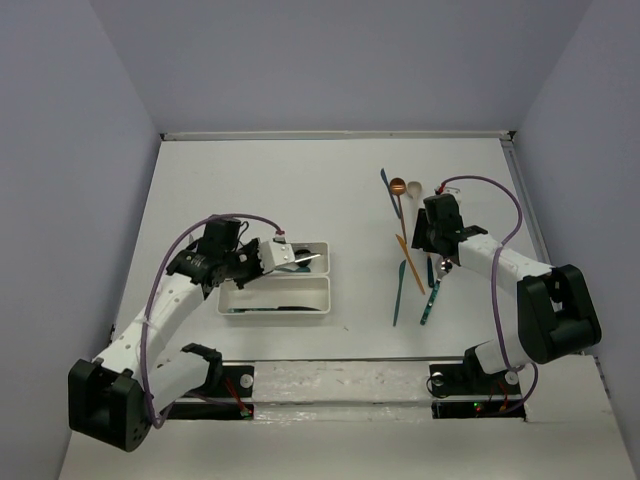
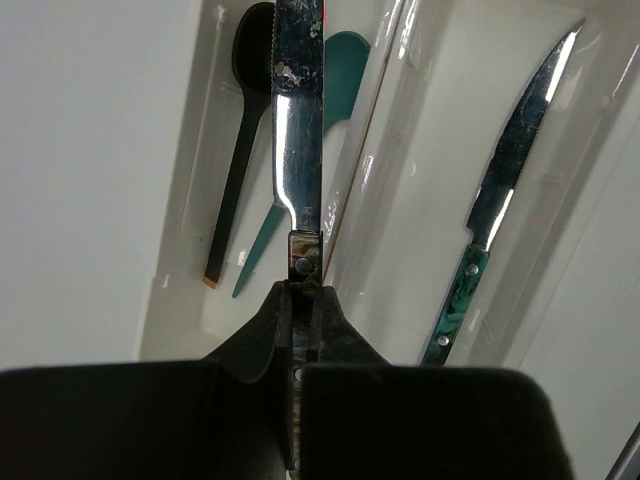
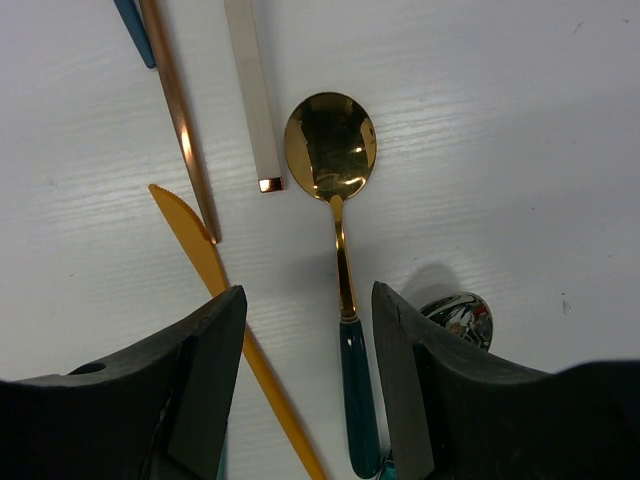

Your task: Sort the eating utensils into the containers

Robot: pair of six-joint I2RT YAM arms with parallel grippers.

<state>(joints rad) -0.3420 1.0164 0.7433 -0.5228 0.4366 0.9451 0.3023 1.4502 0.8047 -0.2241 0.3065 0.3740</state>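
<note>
**L arm holding knife over trays, R jaws hanging open at gold spoon**

White table [image 1: 250,180] w/ pale lilac walls [image 1: 330,60] is filling the overhead view. We're seeing two white trays lying long side to long side, left of centre: far tray [image 1: 324,250] and near tray [image 1: 300,293], touching each other.

L gripper [image 2: 300,292] is hanging over the trays, its fingers [image 2: 255,335] pressed together on the handle end of a silver knife [image 2: 298,150], w/ the blade sticking straight out ahead. In the wrist view the blade is crossing over a tray that's holding a black spoon [image 2: 240,130] and a teal spoon [image 2: 335,80], side by side, bowls pointing away. The next tray over is holding a green-handled knife [image 2: 495,210]. Which of these is far and which near, we can't tell.

R gripper [image 3: 308,300] is sitting right of centre over the loose utensils, well apart from the trays, jaws standing wide & gripping nothing. Its fingers [image 3: 200,380] are straddling the dark teal handle of a gold spoon [image 3: 330,145], bowl pointing away. Whether they're touching the table we can't tell. On the trays' side of that spoon we're seeing:
- a cream handle [image 3: 255,100] ending just beside the bowl
- a copper handle [image 3: 180,130]
- an orange knife [image 3: 210,260] running diagonally under one finger
- a blue tip [image 3: 130,20] at the frame edge

A shiny rounded piece [image 3: 462,315] is peeking out by the other finger, mostly hidden. Overhead, a teal utensil [image 1: 399,290] is lying btwn the trays and the R gripper.
</note>
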